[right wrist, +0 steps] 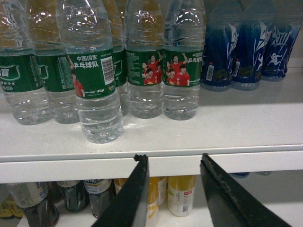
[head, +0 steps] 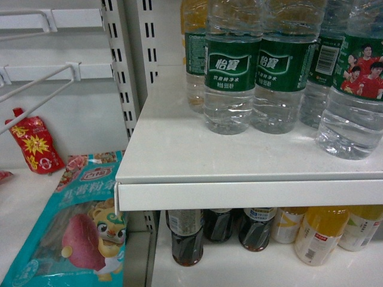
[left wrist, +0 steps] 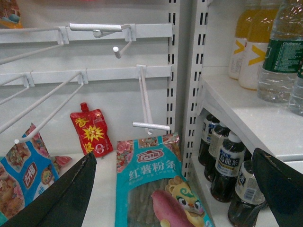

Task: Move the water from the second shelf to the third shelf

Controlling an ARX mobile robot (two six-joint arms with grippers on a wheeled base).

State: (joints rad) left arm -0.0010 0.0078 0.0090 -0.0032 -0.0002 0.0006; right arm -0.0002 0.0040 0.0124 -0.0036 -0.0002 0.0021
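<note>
In my head view the water bottles (head: 232, 66) are cut off at the top edge, so I see no caps or necks, and the rightmost one runs off the right side. The white shelf (head: 197, 155) hides the upper parts of the dark bottles (head: 187, 236) and the orange drink bottles (head: 320, 233) below it.

My left gripper (left wrist: 175, 189) shows only as two dark fingers cut by the bottom edge; the teal snack bag (left wrist: 156, 189) is cropped there too.

My right gripper (right wrist: 173, 189) is likewise cut at the bottom. The blue bottles (right wrist: 246, 47) sit in shadow, their print too blurred to read, perhaps a sports drink.
</note>
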